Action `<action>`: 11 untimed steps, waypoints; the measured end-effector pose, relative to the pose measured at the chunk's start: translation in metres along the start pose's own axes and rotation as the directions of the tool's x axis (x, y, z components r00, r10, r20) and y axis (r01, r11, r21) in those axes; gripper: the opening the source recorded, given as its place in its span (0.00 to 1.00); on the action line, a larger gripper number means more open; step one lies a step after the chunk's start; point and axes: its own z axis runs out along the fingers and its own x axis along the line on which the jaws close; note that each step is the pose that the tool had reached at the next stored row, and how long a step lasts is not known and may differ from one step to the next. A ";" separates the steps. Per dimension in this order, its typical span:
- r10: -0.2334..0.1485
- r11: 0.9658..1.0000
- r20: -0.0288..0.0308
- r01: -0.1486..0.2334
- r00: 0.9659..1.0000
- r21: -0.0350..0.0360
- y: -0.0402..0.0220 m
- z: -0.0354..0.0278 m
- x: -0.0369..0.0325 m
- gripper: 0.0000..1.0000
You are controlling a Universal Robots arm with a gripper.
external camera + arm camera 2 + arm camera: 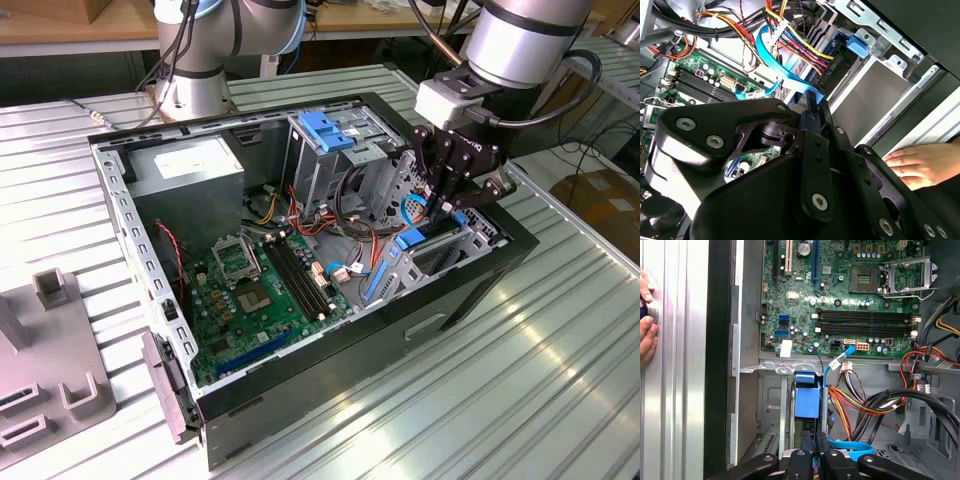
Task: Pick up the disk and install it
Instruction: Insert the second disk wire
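Observation:
The open computer case (470,290) lies on its side on the ribbed metal table. In the exterior view my gripper (450,205) reaches down into the drive bay at the case's right end. The disk (415,245), dark with blue rails, stands tilted on edge in that bay, directly under the fingers. In the first wrist view the disk (806,400) appears edge-on as a blue strip running out from between my gripper (814,450). The fingers look shut on it. In the second wrist view the black gripper (812,117) body hides the grip point.
The green motherboard (255,285) covers part of the case floor. Bundled cables (865,405) and a light-blue ribbon (772,60) run beside the bay. A blue latch (325,130) tops the upper drive cage. A person's hand (646,320) rests on the table outside the case. A grey fixture (50,390) stands at the exterior view's left.

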 end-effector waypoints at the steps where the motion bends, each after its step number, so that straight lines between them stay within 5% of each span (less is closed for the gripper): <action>1: 0.000 1.000 0.001 0.000 1.000 0.000 0.0000 0.0000 0.0000 0.16; 5: 0.000 1.000 0.007 0.000 1.000 0.003 0.0001 0.0003 0.0025 0.16; 11: -0.001 1.000 0.040 0.001 0.999 0.015 0.0037 0.0013 0.0096 0.16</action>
